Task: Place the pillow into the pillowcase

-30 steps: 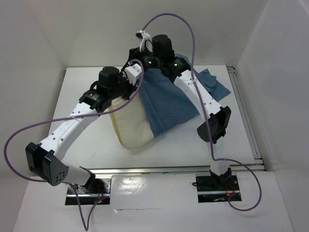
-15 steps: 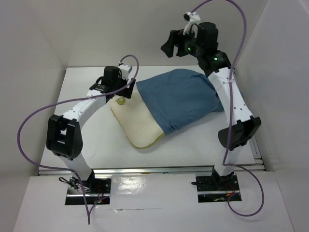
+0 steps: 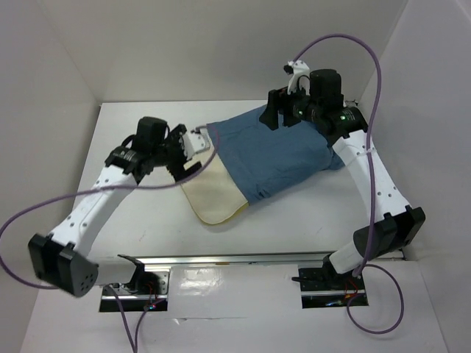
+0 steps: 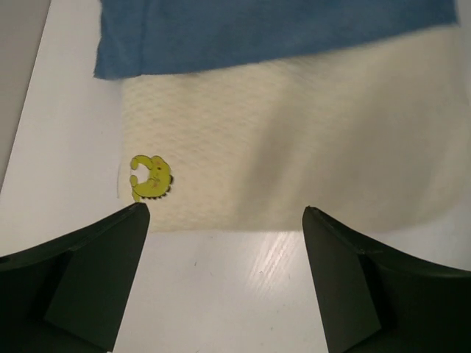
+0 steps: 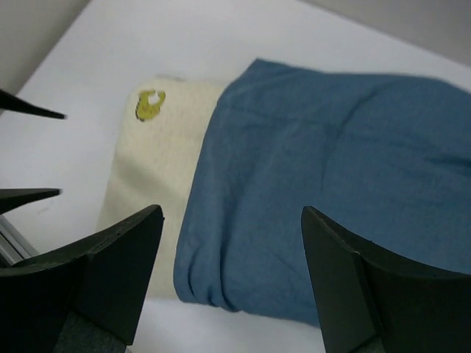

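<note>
Both arms are empty-handed here: the left gripper (image 4: 224,213) and the right gripper (image 3: 282,118) are each spread wide. Roughly half of the pillow (image 3: 213,197) pokes out of the pillowcase (image 3: 280,147), the rest is tucked inside, and the bundle lies flat on the white table (image 3: 132,220). The left gripper sits just off the pillow's bare end, near the little yellow mark (image 4: 151,176) at its corner. The right one hangs over the blue cloth's far side.

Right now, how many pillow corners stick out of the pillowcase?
2. One, with the yellow mark, lies just ahead of the left gripper; the other is the corner of the pillow nearest the arm bases. The remaining corners are hidden inside the pillowcase.
</note>
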Controlling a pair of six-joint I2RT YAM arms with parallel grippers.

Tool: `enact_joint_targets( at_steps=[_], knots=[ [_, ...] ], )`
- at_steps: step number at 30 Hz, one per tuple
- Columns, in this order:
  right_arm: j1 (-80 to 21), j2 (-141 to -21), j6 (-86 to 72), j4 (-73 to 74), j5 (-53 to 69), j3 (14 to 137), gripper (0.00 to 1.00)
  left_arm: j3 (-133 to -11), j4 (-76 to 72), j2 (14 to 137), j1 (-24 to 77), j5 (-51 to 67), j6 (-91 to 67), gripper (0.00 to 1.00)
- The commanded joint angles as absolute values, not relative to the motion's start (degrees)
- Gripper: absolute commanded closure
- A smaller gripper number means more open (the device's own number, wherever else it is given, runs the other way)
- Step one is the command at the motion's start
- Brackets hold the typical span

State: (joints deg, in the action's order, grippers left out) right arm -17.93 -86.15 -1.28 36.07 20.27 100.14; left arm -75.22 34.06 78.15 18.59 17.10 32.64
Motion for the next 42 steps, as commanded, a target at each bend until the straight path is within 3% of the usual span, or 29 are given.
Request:
enact_joint_targets(
  at_steps=[1, 8, 12, 22, 28, 35, 42],
  knots=[
    [-17.2, -83.5, 1.1, 38.9, 21.9, 97.1, 0.17, -66.1, 41.8, 69.2, 19.8, 21.1, 50.7, 0.0],
    [-16.1, -83.5, 2.5, 39.5, 22.5, 94.3, 0.17, -40.5, 32.8, 45.2, 22.3, 21.7, 75.8, 0.0],
    [-15.5, -83.5, 3.1, 39.5, 23.8, 93.3, 0.18, -32.0, 28.6, 37.5, 22.3, 25.8, 80.1, 0.0],
    [-15.5, -86.4, 2.5, 38.9, 25.0, 92.7, 0.18, -29.5, 28.3, 43.5, 22.3, 35.2, 85.1, 0.0],
    [-15.5, -88.8, 2.0, 38.9, 25.0, 94.6, 0.18, -33.5, 25.5, 55.3, 22.3, 37.6, 84.0, 0.0],
    [-15.5, -89.9, 1.5, 38.9, 25.0, 94.7, 0.18, -26.9, -1.1, 59.5, 22.3, 37.6, 80.8, 0.0],
    [-15.5, -91.6, 1.5, 38.9, 24.3, 94.7, 0.18, -21.7, -13.5, 62.9, 22.3, 38.7, 84.6, 0.0]
  ],
)
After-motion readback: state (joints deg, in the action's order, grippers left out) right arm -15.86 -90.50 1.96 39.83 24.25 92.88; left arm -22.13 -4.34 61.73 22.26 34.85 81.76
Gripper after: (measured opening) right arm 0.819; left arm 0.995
